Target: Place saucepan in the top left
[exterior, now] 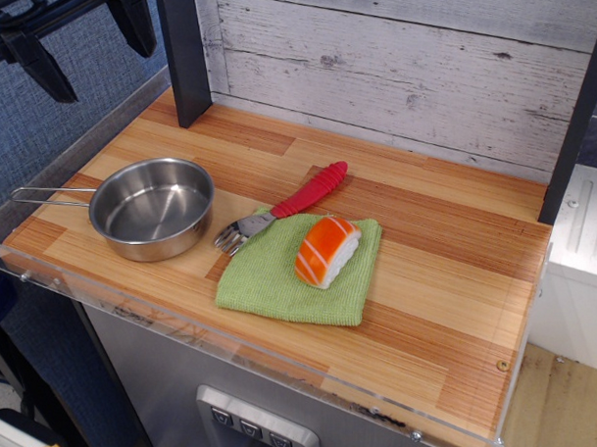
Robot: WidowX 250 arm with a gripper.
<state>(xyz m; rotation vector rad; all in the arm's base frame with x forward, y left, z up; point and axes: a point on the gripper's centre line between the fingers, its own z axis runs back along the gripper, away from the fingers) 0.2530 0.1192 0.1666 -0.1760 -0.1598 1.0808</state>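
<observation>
The saucepan (153,207) stands upright and empty on the wooden counter (449,307), at the left side near the front edge, w/ its thin wire handle pointing to the left, almost over the counter's left border. I judge the task as not begun, or at most at its very start: nothing holds the pan, and the top left part of the counter, i.e. the far corner beside the dark post (187,61), is bare wood. What is left is approx. everything: come down to the pan, take it by rim or handle, lift it, carry it toward the far left corner and set it down there. The way looks free, because the red-handled fork (283,210) lies just right of the pan, its tines near but not touching the pan wall, and the green cloth (281,283) w/ the orange-white sushi piece (326,250) on it is further right, near the front. The gripper (81,45) is in the upper left corner of the picture, high above the counter and well apart from the pan, pointing downward. Two dark fingers (40,64) are seen spread from each other, w/ nothing between them; the rest of the arm is cut by the picture edge, so its full pose I cannot tell.
</observation>
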